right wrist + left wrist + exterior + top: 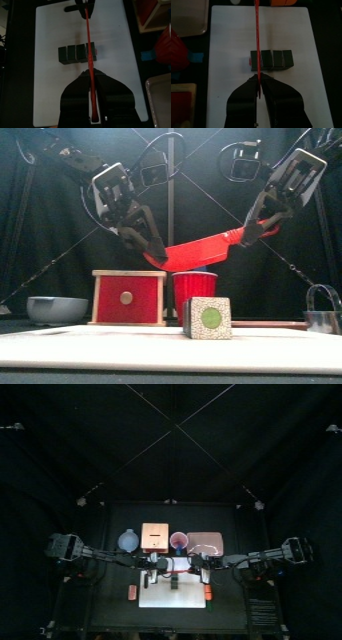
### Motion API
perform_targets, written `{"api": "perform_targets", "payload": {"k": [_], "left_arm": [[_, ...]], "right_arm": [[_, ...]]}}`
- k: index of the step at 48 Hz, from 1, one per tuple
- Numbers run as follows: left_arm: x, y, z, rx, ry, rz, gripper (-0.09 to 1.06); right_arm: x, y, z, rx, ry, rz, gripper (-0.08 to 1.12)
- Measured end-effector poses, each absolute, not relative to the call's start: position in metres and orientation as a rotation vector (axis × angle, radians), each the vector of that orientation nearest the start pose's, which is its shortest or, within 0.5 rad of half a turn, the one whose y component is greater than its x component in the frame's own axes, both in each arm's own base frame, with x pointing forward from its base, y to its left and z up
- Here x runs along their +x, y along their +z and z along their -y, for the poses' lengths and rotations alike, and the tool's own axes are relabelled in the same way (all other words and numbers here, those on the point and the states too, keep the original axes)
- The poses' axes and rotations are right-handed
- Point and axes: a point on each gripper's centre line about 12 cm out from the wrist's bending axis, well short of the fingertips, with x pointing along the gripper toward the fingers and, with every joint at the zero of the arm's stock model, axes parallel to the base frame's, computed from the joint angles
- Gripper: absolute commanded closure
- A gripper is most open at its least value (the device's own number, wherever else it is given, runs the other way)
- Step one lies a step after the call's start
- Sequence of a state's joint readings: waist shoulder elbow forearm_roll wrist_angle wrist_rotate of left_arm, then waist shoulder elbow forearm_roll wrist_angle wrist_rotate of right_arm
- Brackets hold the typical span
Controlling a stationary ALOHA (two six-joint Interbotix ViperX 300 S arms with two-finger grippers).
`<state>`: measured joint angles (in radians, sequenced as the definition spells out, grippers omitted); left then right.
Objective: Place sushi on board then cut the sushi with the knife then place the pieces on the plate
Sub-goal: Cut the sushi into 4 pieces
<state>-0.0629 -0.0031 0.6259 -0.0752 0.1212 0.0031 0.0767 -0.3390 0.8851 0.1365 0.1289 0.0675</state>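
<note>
Nearest me lies the board (94,340), its front edge low in the front view. On it, about the middle, rests one sushi (207,318), end-on to me, so from here only its pale speckled face with a green centre shows. From the wrist views it is a short row of dark blocks pressed together. I count four, though the knife crosses over the row.

Behind the board stand one box (130,298) with its red drawer front and one red cup (195,288) just beside it, the cup's foot hidden by the sushi. One bowl (56,309) sits off to the left. One cutter (322,318) is at the right edge, only part of it in sight. Right of the cup, one pink tray (206,542) shows only as a thin edge from the front. On the table left of the board lies one small red thing (131,591), too small to name.

Above all this hangs one red knife (203,252), slanting up to the right, well clear of the sushi. The left gripper (158,253) is clamped on its lower, broader end and the right gripper (247,231) on its higher, thinner end. In each wrist view the jaws are pressed together on the knife, which shows only as a thin red line seen edge-on.
</note>
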Motion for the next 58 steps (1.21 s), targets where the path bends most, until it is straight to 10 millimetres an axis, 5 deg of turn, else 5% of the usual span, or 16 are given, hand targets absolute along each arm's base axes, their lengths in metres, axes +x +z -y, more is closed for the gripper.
{"api": "perform_targets", "payload": {"k": [40,58], "left_arm": [[0.389,0.152,0.031,-0.050,-0.050,-0.801,0.50],[0.390,0.145,0.032,-0.082,-0.041,-0.819,0.50]], "right_arm": [[0.320,0.159,-0.035,0.199,0.019,-0.872,0.76],[0.322,0.155,-0.035,0.198,0.017,-0.888,0.76]]}}
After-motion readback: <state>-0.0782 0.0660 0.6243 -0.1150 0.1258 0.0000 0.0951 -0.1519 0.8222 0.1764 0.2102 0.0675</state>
